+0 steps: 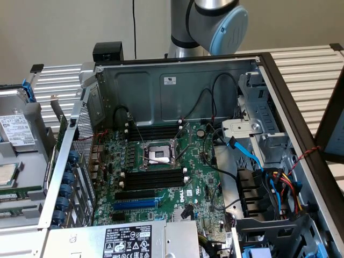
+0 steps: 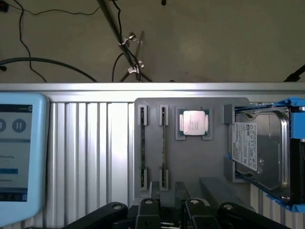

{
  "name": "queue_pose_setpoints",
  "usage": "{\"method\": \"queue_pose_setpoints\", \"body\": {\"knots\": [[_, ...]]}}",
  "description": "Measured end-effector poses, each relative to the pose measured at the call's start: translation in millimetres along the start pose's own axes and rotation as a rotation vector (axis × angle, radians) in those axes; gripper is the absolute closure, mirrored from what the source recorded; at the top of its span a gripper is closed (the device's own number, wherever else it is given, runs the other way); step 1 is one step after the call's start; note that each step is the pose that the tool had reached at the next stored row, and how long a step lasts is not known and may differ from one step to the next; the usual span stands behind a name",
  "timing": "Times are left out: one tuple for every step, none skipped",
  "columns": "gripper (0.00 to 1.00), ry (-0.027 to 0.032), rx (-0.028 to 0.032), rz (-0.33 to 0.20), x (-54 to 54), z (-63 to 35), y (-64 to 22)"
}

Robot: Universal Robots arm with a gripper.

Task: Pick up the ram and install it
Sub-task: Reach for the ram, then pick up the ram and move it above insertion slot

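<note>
Grey tray (image 2: 193, 167) carries the ram (image 2: 164, 143) on edge (a thin greenish strip), claw (image 2: 167, 191) released nearby.

Exterior high over case (image 1: 145, 91); wrist close above possibly shared tray (image 2: 195, 162).

ram (image 2: 164, 148) edge-up in grey tray (image 2: 195, 162)

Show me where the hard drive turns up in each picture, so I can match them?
Exterior view: the hard drive lies at the exterior view's left edge, outside the computer case.
Wrist view: the hard drive sits in a blue bracket against the gray tray.
Shared landmark: the square silver chip lying close beside the drive.
</note>
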State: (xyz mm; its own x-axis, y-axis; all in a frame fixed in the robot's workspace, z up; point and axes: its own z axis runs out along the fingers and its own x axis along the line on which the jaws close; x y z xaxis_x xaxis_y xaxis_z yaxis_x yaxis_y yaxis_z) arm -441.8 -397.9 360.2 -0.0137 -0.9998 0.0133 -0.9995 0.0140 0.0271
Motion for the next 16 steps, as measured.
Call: {"method": "queue_pose_setpoints", "body": {"knots": [[0.73,-0.0001,0.0000,0.000,0.0,0.0,0.0],[0.73,-0.0001,0.0000,0.000,0.0,0.0,0.0],[0.73,-0.0001,0.0001,0.000,0.0,0.1,0.0],[0.73,-0.0001,0.0001,0.000,0.1,0.1,0.0],[0.73,-0.0001,0.0001,0.000,0.1,0.1,0.0],[0.73,-0.0001,0.0001,0.000,0.1,0.1,0.0],[0.73,-0.0001,0.0001,0.000,0.1,0.1,0.0],[0.73,-0.0001,0.0001,0.000,0.1,0.1,0.0],[0.73,-0.0001,0.0001,0.000,0.1,0.1,0.0],[0.73,-0.0001,0.0001,0.000,0.0,0.1,0.0],[0.73,-0.0001,0.0001,0.000,0.1,0.1,0.0],[0.73,-0.0001,0.0001,0.000,0.1,0.1,0.0],[0.73,-0.0001,0.0001,0.000,0.1,0.1,0.0],[0.73,0.0000,0.0000,0.000,0.1,0.1,0.0],[0.73,0.0001,-0.0001,0.000,0.5,0.1,0.9],[0.73,-0.0001,0.0001,0.000,0.8,0.6,2.7]]}}
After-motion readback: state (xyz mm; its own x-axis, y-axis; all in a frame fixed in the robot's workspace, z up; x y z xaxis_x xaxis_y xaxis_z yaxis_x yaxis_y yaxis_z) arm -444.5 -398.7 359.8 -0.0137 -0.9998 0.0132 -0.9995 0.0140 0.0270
